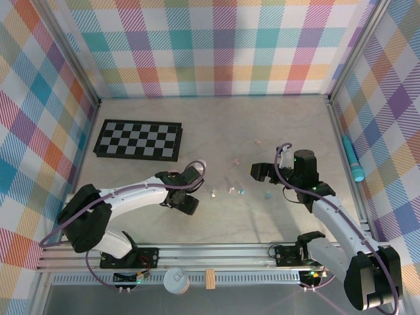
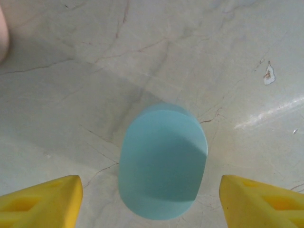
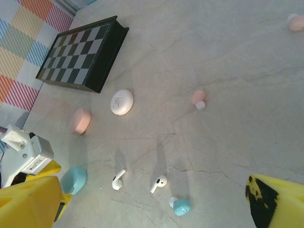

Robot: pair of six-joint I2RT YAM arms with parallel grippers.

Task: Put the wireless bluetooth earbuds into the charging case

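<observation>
Left gripper (image 2: 151,202): jaws apart, straddling the blue case (image 2: 163,161), with a gap on each side and no contact. The case lies flat on the table (image 2: 199,57) and looks closed. Pink case (image 3: 80,121) and white case (image 3: 121,102) sit near it and also look shut. I can't see inside any of the 3, so you'll need a lid open first.

All 6 buds are loose on the table between the arms:
- 1st white earbud (image 3: 118,179) and 2nd white earbud (image 3: 158,183), near each other
- near pink earbud (image 3: 197,98)
- 1st blue earbud (image 3: 181,207)
- far pink earbud (image 3: 295,22), well apart from the rest
- 2nd blue earbud (image 1: 267,195)

Handling, my guess: tiny, light, rigid glossy plastic, rounded. Expect them to squirt out of the pads. Pinch the white ones across the stem and the rounder ones across the body, low to the table. The cases are smooth pebbles and will skate if you push from 1 side only.

Right gripper (image 1: 259,172): jaws wide apart, holding nothing, hovering beside the buds.
</observation>
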